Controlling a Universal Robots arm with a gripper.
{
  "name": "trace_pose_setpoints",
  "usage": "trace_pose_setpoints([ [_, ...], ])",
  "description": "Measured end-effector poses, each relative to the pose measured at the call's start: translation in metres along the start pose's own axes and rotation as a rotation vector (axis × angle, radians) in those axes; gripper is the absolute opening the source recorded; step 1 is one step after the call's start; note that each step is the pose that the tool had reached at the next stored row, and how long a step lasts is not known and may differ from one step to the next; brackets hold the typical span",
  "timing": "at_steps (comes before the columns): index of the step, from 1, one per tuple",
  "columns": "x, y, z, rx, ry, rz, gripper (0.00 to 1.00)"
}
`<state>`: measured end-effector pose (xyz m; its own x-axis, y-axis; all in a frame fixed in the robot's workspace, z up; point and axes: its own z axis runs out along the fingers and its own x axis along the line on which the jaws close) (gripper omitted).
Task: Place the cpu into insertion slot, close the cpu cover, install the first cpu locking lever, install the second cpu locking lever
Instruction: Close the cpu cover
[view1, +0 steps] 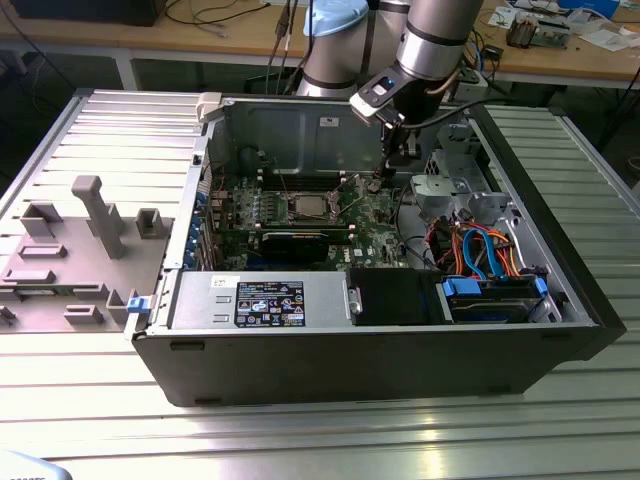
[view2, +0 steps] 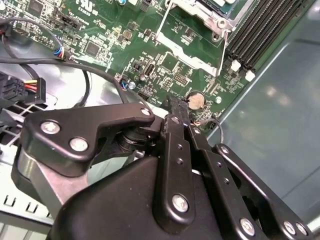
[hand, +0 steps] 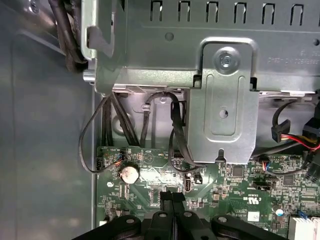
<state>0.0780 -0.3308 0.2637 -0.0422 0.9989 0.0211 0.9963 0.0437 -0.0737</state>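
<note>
A: Any print legible?
B: None. Dark sticker (view1: 270, 303) on psu box (view1: 325, 300): symbols + fine print, too small to make out. White label (view1: 222, 283) beside it, same.
A: Elsewhere?
B: White sticker (view1: 327, 120) on chassis back wall (view1: 270, 135), unreadable. Silk-screen marks on green board (view2: 115, 30), stamped chars on metal cage (hand: 295, 57), not decipherable.

Exterior view overlooks the case (view1: 370, 365), arm (view1: 440, 40) at one o'clock; both wrist views (close behind the tool (view2: 178, 109) (hand: 172, 196)) share the coin cell (view2: 196, 101) (hand: 129, 173).
</note>
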Motion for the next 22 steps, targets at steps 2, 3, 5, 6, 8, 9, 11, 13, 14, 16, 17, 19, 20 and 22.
trace_pose_setpoints([
  [2,0.0000,-0.0026,0.0041,0.0000,0.0001,0.000,0.11],
  [3,-0.0001,-0.0049,0.0060,0.0000,0.0000,0.000,0.11],
  [5,-0.0006,-0.0101,0.0091,0.0000,0.0000,0.000,0.11],
  [6,-0.0008,-0.0133,0.0107,0.0000,-0.0001,0.000,0.11],
  [8,-0.0010,-0.0209,0.0132,0.0000,0.0000,0.000,0.11],
  [9,-0.0011,-0.0235,0.0136,-0.0001,0.0001,0.000,0.11],
  [11,-0.0017,-0.0316,0.0141,-0.0002,-0.0002,0.000,0.11],
  [13,-0.0020,-0.0364,0.0146,-0.0007,0.0002,0.000,0.11],
  [14,-0.0021,-0.0381,0.0147,-0.0009,0.0000,0.000,0.11],
  [16,-0.0022,-0.0411,0.0149,-0.0011,0.0001,0.000,0.11],
  [17,-0.0022,-0.0431,0.0151,-0.0012,0.0001,0.000,0.11],
  [19,-0.0023,-0.0448,0.0152,-0.0012,0.0001,0.000,0.11],
  [20,-0.0023,-0.0459,0.0153,-0.0011,-0.0001,0.000,0.11],
  [22,-0.0023,-0.0476,0.0155,-0.0012,0.0001,0.000,0.11],
])
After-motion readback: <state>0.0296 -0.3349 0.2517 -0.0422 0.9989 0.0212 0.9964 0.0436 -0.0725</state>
